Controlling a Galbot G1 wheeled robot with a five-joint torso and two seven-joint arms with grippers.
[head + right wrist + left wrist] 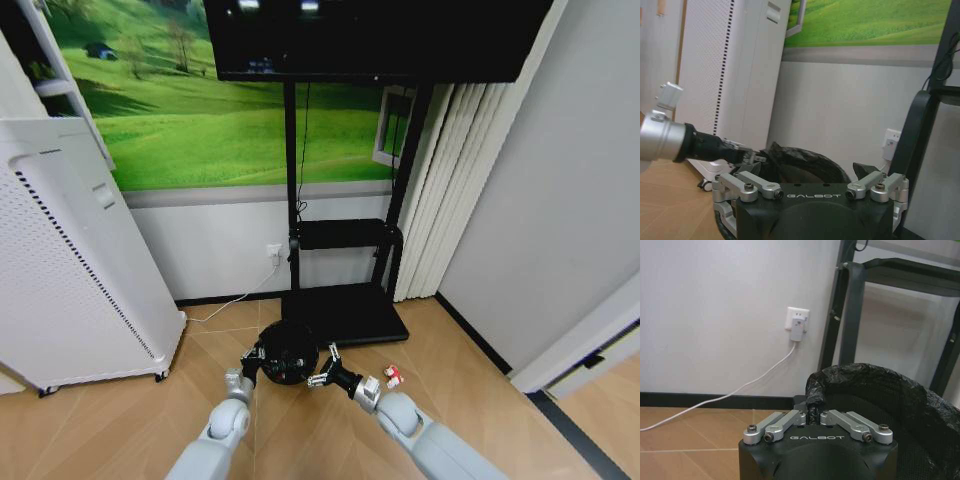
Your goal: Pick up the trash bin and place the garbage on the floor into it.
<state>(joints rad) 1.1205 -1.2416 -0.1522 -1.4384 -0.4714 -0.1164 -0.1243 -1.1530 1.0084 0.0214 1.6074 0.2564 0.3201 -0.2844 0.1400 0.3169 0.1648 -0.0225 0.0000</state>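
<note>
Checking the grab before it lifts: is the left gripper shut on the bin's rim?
Shut: in the left wrist view the left gripper pinches the bagged rim of the trash bin, fingertips meeting on it.

A tall white perforated appliance (70, 260) on small wheels stands at the left on the wood-plank floor (130, 430). At the far wall, a black metal stand (345, 290) carries a dark screen (375, 38) before a green meadow mural (210, 110). A white cable (730, 392) runs from a white wall socket (797, 322). White pleated curtains (455, 180) hang right.
</note>
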